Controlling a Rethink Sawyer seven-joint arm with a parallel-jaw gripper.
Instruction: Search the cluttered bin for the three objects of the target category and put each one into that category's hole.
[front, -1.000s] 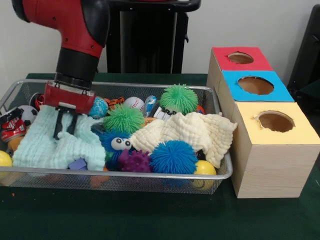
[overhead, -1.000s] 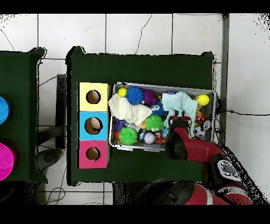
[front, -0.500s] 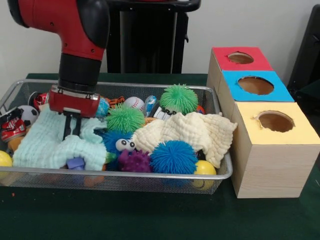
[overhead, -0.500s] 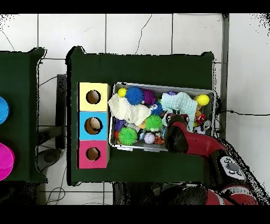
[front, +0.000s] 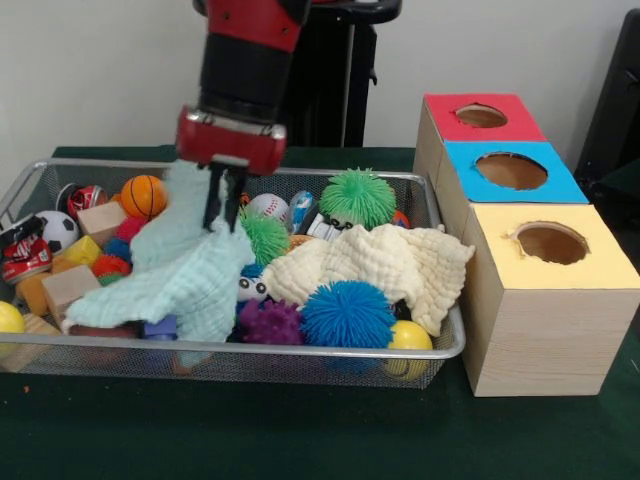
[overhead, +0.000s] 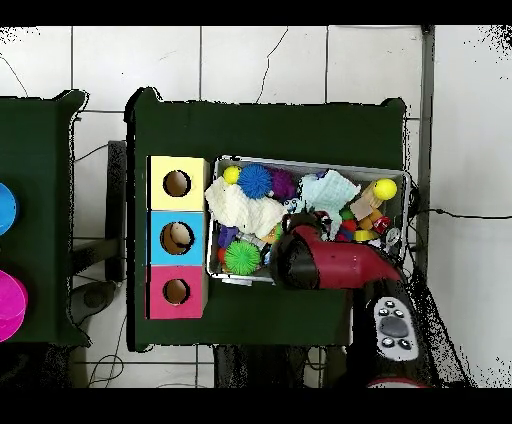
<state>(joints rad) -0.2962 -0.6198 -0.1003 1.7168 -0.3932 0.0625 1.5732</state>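
Dark green tabletop (front: 300, 440) over white tiled floor (overhead: 260, 60), pale wall (front: 90, 70) behind; pincer (front: 218, 205) clamped on mint cloth (front: 180, 275) above wire bin (front: 440, 345).

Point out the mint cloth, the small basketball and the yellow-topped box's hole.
mint cloth (front: 185, 270), front view, middle of the draped fabric
small basketball (front: 144, 196), front view, centre of the ball
yellow-topped box's hole (front: 551, 242), front view, inside the opening

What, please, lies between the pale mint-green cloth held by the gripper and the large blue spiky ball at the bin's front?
In the front view, a purple spiky ball sits between the mint-green cloth and the blue spiky ball.
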